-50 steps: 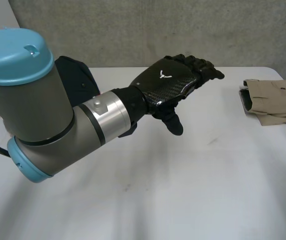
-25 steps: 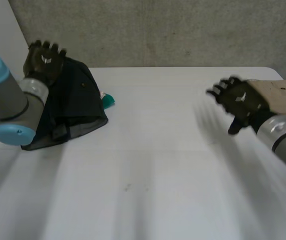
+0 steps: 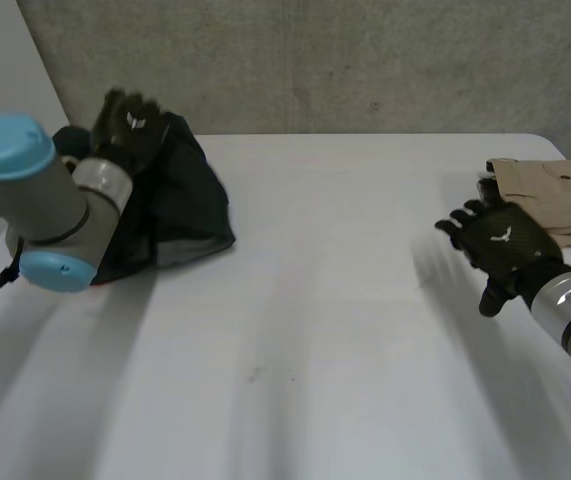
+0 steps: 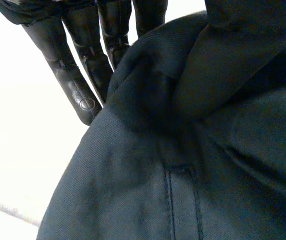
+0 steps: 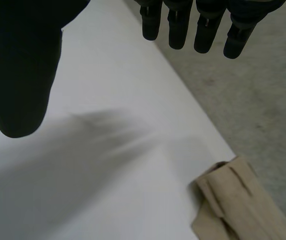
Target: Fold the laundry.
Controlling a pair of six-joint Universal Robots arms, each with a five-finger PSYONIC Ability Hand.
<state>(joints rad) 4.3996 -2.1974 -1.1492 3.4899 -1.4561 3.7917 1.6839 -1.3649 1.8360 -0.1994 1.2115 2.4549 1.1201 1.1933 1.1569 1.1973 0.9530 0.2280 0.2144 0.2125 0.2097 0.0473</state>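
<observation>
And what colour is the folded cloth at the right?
Beige; the cloth shows best in the head view.

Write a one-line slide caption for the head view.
Left hand at the dark garment; right hand open over the white table, near a folded beige garment.

A bare lab-like test space: white table (image 3: 315,300) against rough concrete wall (image 3: 365,60).

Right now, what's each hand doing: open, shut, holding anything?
Left hand: shut, holding the dark garment.
Right hand: open, holding nothing.
</observation>
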